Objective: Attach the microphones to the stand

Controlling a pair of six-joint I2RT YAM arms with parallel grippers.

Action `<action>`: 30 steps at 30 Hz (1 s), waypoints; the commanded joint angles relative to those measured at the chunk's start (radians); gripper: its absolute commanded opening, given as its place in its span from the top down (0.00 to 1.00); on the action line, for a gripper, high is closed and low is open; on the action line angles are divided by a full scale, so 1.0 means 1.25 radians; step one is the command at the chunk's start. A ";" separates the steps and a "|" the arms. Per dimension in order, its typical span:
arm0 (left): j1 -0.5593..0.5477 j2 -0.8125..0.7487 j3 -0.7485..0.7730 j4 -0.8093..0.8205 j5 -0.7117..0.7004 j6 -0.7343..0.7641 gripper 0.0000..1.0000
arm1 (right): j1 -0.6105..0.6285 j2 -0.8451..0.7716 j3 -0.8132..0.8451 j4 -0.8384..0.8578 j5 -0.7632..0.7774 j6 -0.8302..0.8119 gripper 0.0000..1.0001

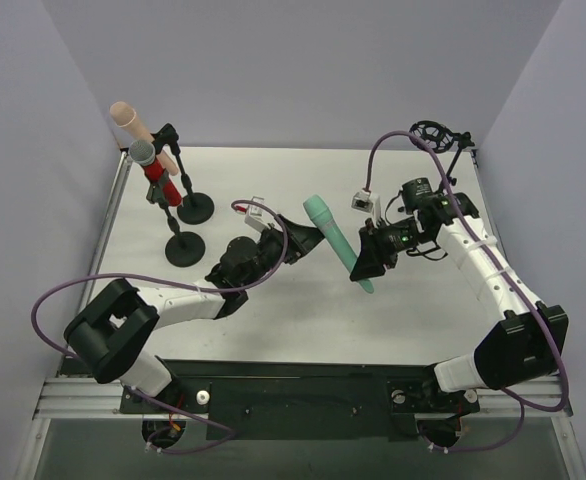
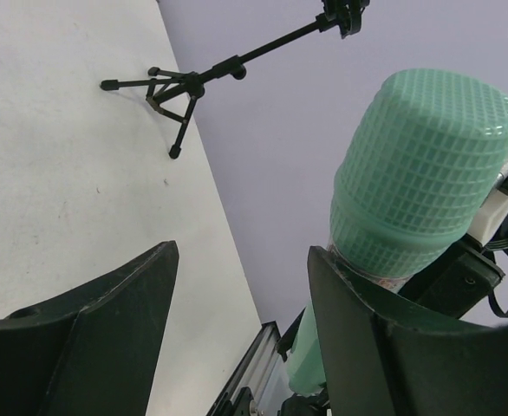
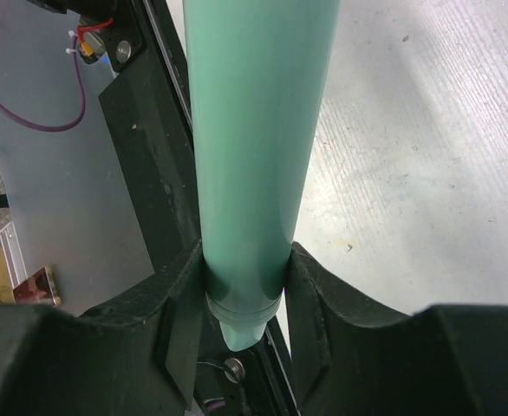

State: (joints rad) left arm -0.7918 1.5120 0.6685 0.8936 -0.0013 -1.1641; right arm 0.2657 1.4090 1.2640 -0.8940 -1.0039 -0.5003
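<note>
The teal-green microphone (image 1: pixel 331 232) hangs tilted over the table's middle. My right gripper (image 1: pixel 368 265) is shut on its handle near the tail end (image 3: pixel 258 130). My left gripper (image 1: pixel 308 240) is open and empty beside the mesh head (image 2: pixel 423 165), which sits outside its right finger, not between the jaws (image 2: pixel 242 251). The pale pink microphone (image 1: pixel 131 120) and the glittery red microphone (image 1: pixel 158 178) sit clipped on two round-base stands (image 1: pixel 195 208) at the far left. A black tripod stand (image 1: pixel 435 135) with an empty clip stands at the far right corner, and shows in the left wrist view (image 2: pixel 193 82).
Purple cables loop from both arms (image 1: pixel 58 300). Grey walls close in the white table (image 1: pixel 253 320) on the left, back and right. A black rail (image 1: pixel 303 390) runs along the near edge by the arm bases.
</note>
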 commanded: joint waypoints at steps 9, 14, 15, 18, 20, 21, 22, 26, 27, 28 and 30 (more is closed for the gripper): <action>-0.006 -0.056 -0.120 0.299 0.056 0.002 0.26 | -0.098 -0.024 -0.005 0.002 -0.067 0.001 1.00; -0.008 -0.016 -0.043 0.295 0.108 0.010 0.24 | -0.068 -0.024 -0.033 0.043 -0.046 0.026 1.00; -0.011 0.006 -0.034 0.304 0.108 0.001 0.25 | -0.064 -0.022 -0.034 0.043 -0.045 0.024 1.00; -0.015 0.049 0.006 0.321 0.107 -0.006 0.24 | -0.046 -0.023 -0.036 0.041 -0.044 0.019 1.00; -0.021 0.063 0.030 0.304 0.093 -0.006 0.25 | -0.038 -0.024 -0.040 0.040 -0.040 0.014 1.00; -0.023 0.067 0.036 0.268 0.086 -0.005 0.24 | -0.036 -0.024 -0.042 0.040 -0.041 0.011 1.00; -0.023 0.068 0.053 0.243 0.076 -0.008 0.26 | -0.033 -0.025 -0.043 0.040 -0.042 0.010 1.00; -0.026 0.068 0.073 0.158 0.054 0.008 0.34 | -0.032 -0.024 -0.045 0.039 -0.042 0.008 1.00; -0.026 0.068 0.073 0.159 0.051 0.011 0.39 | -0.032 -0.023 -0.047 0.039 -0.040 0.006 1.00; -0.026 0.068 0.076 0.156 0.051 0.012 0.43 | -0.030 -0.020 -0.048 0.039 -0.038 0.005 1.00; -0.026 0.068 0.082 0.149 0.056 0.018 0.44 | -0.027 -0.014 -0.047 0.039 -0.030 0.005 1.00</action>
State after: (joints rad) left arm -0.8196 1.5993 0.7185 1.0973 0.0834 -1.1648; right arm 0.2203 1.4033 1.2129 -0.8394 -1.0344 -0.4736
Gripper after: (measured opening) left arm 0.579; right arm 0.329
